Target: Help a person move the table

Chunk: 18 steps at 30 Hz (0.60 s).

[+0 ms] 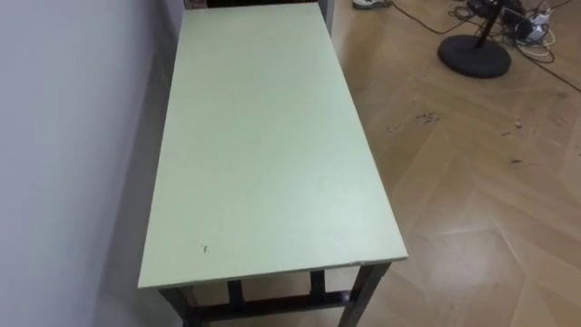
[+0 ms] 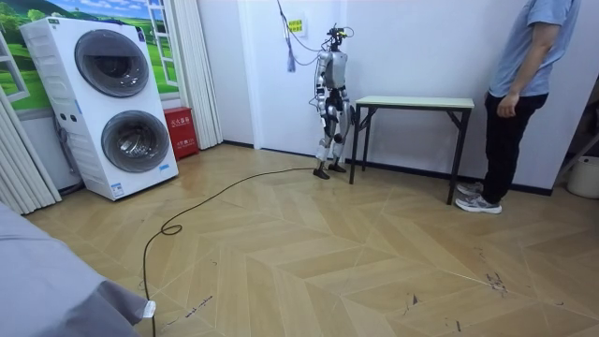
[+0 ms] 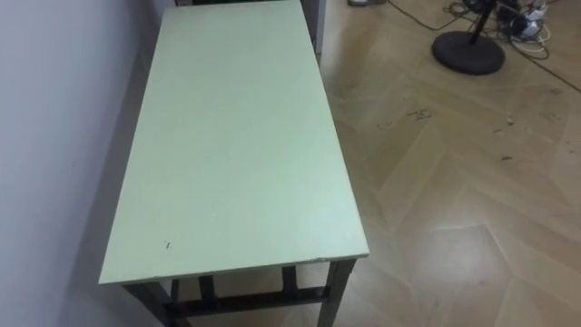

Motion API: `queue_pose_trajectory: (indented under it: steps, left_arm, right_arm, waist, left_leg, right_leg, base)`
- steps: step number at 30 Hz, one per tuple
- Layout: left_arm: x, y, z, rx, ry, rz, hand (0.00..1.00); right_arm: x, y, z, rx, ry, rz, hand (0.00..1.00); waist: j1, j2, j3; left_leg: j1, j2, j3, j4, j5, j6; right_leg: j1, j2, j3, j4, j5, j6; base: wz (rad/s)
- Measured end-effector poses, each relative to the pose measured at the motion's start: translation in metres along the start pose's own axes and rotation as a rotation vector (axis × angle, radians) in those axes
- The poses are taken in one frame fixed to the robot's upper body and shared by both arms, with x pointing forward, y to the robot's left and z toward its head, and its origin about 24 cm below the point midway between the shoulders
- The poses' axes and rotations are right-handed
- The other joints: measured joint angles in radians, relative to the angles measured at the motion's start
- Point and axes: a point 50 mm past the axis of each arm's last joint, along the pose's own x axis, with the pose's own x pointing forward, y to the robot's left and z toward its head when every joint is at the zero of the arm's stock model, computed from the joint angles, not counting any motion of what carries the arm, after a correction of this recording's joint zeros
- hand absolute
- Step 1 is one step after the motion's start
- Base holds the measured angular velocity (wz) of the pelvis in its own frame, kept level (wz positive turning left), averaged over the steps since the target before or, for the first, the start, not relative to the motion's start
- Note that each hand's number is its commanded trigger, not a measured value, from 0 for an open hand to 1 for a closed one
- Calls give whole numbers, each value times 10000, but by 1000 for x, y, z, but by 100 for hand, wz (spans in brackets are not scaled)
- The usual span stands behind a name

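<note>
As I stand at one short end of the long rectangular table with the pale green top and dark metal legs [image 1: 268,145], its top runs from the lower centre of my eye view up to the upper centre, with its long left edge close along the white wall [image 1: 64,136]. In the room view the table sits right of centre against the wall, all legs on the wooden herringbone floor [image 2: 309,262]. I am at its left end; a person in a blue shirt and dark trousers [image 2: 519,103] stands at its right end, arms down, hands off the table.

My hands hang at my sides in the room view, too small there to judge, so I cannot tell whether the fingers are straight or curled. Neither is on the table.

Assessment: the table resting square against the wall, with one party at each end, fits equally a lift about to be taken and a table just set down in place. Should a lift be due, both hands belong under the near short edge, set well apart, rising level with the person's end. The black round stand base [image 1: 474,54], upper right, lies near that far end.
</note>
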Motion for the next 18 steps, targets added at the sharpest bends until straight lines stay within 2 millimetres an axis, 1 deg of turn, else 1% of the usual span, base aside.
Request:
queue_pose_trajectory:
  steps: [2,5,10,18]
  left_arm:
    - [0,0,-1,115,54,193,0]
    - [0,0,0,418,120,431,0]
    - [0,2,-4,918,357,789,0]
    - [-1,4,-12,2351,752,1076,0]
  right_arm:
    - [0,0,-1,29,151,-54,0]
    - [1,2,0,38,323,-116,0]
    - [2,3,-1,57,399,-273,0]
    - [3,4,1,-158,424,-372,0]
  waist:
    - [42,-43,-23]
    - [81,-73,-38]
    - [126,-85,-44]
    - [133,-68,-42]
  left_leg:
    - [-13,6,0,6,-5,-8]
    - [-116,3,-32,40,-10,-16]
    - [-129,-1,-57,50,-23,-38]
    - [-157,22,-108,160,-56,-85]
  right_leg:
    - [-17,14,-7,1,13,-18]
    - [-46,26,-29,-3,18,-23]
    - [-43,55,-32,-13,20,-27]
    - [-30,95,-23,-16,20,-27]
  base:
    - [0]
    - [3]
    - [1]
    - [0]
